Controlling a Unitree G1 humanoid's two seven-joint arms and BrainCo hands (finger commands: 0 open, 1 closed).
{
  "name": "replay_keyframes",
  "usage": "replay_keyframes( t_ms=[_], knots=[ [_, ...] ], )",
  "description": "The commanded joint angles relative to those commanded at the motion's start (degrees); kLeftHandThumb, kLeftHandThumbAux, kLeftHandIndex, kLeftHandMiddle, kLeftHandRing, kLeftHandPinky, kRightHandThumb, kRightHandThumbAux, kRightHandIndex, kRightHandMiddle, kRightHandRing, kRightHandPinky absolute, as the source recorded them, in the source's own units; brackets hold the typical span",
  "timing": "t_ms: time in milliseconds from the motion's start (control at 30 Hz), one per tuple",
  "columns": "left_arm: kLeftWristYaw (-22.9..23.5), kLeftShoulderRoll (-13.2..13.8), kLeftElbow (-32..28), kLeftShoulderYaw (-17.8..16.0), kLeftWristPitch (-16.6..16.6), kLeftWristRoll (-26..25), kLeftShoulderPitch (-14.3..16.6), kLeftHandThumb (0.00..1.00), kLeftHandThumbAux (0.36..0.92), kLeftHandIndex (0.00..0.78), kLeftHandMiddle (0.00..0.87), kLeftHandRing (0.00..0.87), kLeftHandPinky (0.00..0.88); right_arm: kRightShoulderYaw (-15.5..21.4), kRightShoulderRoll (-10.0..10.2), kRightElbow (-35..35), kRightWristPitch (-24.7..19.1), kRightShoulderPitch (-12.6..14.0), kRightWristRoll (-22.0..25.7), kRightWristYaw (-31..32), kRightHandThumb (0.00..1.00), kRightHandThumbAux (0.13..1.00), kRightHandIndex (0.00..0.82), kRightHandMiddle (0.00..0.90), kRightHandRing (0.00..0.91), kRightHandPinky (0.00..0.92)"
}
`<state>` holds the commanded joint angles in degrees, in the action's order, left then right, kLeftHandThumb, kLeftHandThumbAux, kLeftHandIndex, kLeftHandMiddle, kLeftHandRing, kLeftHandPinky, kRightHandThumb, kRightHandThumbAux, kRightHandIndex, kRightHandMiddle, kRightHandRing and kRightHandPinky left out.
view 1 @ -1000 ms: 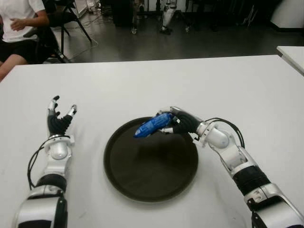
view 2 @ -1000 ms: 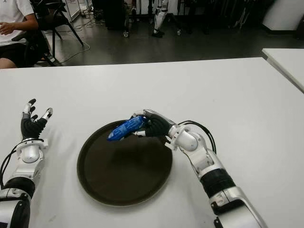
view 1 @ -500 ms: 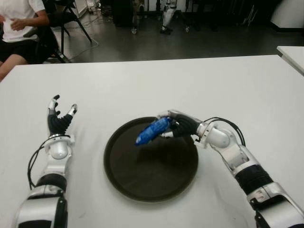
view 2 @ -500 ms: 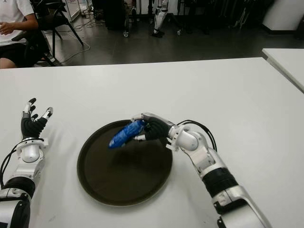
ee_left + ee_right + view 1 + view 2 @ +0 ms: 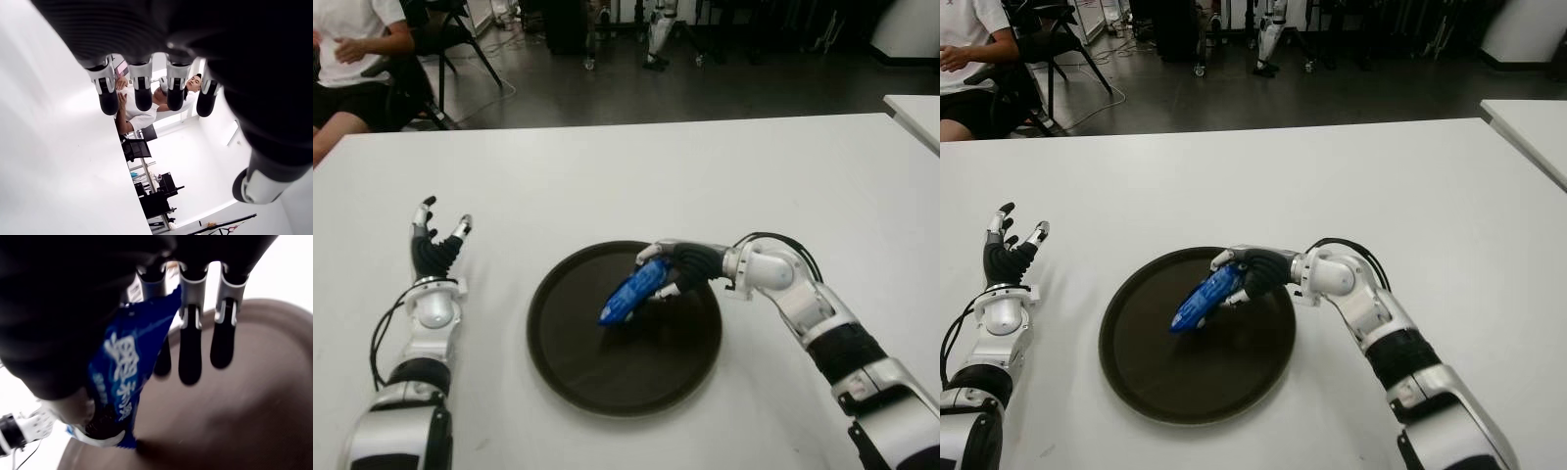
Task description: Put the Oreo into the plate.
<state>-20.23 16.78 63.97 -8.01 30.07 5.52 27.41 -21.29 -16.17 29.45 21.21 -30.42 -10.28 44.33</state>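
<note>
A blue Oreo packet (image 5: 634, 292) hangs tilted over the dark round plate (image 5: 607, 377), its lower end close to or touching the plate's middle. My right hand (image 5: 674, 268) is shut on the packet's upper end, above the plate's far right part. In the right wrist view the packet (image 5: 128, 366) sits between the thumb and the first finger, with the other fingers (image 5: 190, 358) stretched over the plate (image 5: 234, 411). My left hand (image 5: 434, 247) shows idle to the left of the plate, fingers spread, holding nothing.
The plate lies on a white table (image 5: 607, 176). A seated person (image 5: 352, 59) is beyond the table's far left corner, beside a black chair (image 5: 450, 39). Another white table (image 5: 915, 113) shows at the far right.
My right hand has lowered toward the plate and shifted slightly nearer, tipping the packet's free end downward. The left hand has not moved.
</note>
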Motion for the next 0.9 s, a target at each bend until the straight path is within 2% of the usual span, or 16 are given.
replay_keyframes(
  t_ms=[300, 467, 900],
  knots=[
    [0.1, 0.2, 0.1, 0.2, 1.0, 0.4, -0.1, 0.000, 0.595, 0.000, 0.000, 0.000, 0.000, 0.8, 0.8, 3.6, 0.6, -1.5, 4.0, 4.0, 0.000, 0.714, 0.053, 0.068, 0.052, 0.043],
    [0.4, -0.1, 0.3, -0.4, 0.6, -0.3, 0.1, 0.000, 0.607, 0.000, 0.000, 0.000, 0.000, 0.8, 0.9, 5.8, 1.4, -2.2, 4.4, 4.8, 0.000, 0.754, 0.058, 0.074, 0.059, 0.051],
    [0.2, 0.1, 0.5, -0.3, 0.6, -0.2, 0.2, 0.000, 0.592, 0.000, 0.000, 0.000, 0.000, 1.4, 1.3, 7.6, 2.4, -2.9, 4.7, 5.1, 0.000, 0.746, 0.060, 0.075, 0.061, 0.050]
  ],
)
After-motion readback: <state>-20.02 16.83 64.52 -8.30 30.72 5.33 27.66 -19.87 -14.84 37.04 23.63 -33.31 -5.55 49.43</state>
